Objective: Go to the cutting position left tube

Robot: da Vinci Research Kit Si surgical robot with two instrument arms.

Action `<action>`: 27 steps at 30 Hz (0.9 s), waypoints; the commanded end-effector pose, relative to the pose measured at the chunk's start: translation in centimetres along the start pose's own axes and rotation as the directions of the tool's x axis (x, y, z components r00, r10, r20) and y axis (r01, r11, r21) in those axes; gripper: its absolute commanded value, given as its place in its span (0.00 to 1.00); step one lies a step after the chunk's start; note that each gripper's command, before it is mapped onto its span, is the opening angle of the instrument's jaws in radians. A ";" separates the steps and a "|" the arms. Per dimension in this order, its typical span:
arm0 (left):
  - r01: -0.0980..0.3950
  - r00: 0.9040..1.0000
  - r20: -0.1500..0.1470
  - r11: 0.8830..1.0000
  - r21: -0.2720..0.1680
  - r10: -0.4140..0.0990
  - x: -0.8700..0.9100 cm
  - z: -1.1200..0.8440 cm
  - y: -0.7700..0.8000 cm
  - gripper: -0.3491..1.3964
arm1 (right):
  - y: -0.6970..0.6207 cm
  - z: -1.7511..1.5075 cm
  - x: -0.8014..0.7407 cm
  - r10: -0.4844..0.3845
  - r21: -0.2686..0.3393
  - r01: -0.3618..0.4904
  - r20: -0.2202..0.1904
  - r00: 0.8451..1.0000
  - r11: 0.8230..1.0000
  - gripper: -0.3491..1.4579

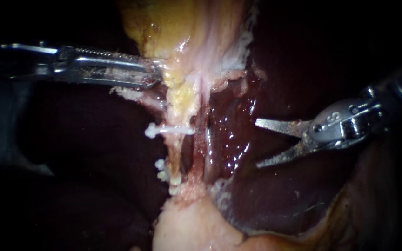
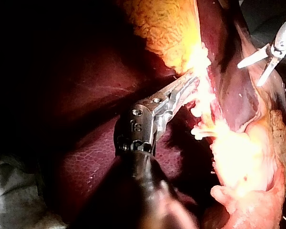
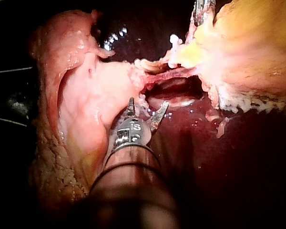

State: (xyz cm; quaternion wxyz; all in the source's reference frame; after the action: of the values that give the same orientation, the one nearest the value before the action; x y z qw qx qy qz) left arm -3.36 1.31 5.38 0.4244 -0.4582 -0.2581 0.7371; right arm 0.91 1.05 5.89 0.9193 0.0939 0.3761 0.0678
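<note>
Jaws: left instrument (image 1: 157, 77) clamped on gallbladder (image 1: 182, 28), right instrument (image 1: 257, 143) spread, holding nothing | left tube (image 1: 178, 154) centre, white clips (image 1: 152, 131) on it | right tube (image 1: 206, 148) between it and right instrument | dark liver (image 1: 266, 195) all around

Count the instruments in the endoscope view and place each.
2. The left instrument grips yellowish tissue above the clipped tube; the right instrument, open, hovers over the liver to that tube's right.

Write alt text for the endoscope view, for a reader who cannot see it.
The right instrument, jaws open, hovers over the liver, apart from the tube with white clips at centre. The left instrument is shut on the gallbladder above.
</note>
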 end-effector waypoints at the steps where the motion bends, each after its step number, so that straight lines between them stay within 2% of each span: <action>1: 0.001 1.000 0.000 1.000 -0.003 -0.001 0.01 -0.02 0.00 0.00 | 0.00 0.00 0.00 0.000 0.001 0.000 0.000 1.000 1.000 0.99; 8: 0.011 1.000 0.005 1.000 -0.005 -0.011 0.17 -0.31 0.09 0.00 | 0.00 0.00 0.00 0.000 0.003 0.000 -0.001 1.000 1.000 0.99; 12: 0.022 1.000 -0.018 1.000 0.002 -0.022 0.31 -0.56 0.13 0.00 | -0.01 0.00 0.00 0.000 0.010 0.000 -0.001 1.000 1.000 0.99; 16: 0.026 0.999 -0.029 1.000 0.004 -0.026 0.36 -0.67 0.12 0.00 | -0.02 0.00 0.02 0.002 0.029 -0.002 -0.018 1.000 1.000 0.99; 19: 0.026 0.999 -0.029 1.000 0.005 -0.026 0.36 -0.68 0.12 0.00 | -0.05 0.02 0.09 0.005 0.091 0.002 -0.077 0.997 0.996 0.99; 23: 0.026 0.999 -0.029 1.000 0.006 -0.026 0.36 -0.67 0.13 0.00 | -0.15 0.11 0.25 0.063 0.141 -0.044 -0.138 0.988 0.989 0.99; 27: 0.026 0.999 -0.029 1.000 0.006 -0.026 0.36 -0.67 0.14 0.00 | -0.27 0.24 0.43 0.108 0.186 -0.075 -0.174 0.979 0.980 0.99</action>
State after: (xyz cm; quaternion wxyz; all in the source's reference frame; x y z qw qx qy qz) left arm -2.89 1.53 4.81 0.4391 -0.4644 -0.2559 0.7253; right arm 1.46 0.83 5.70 0.8619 0.1903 0.4615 0.0889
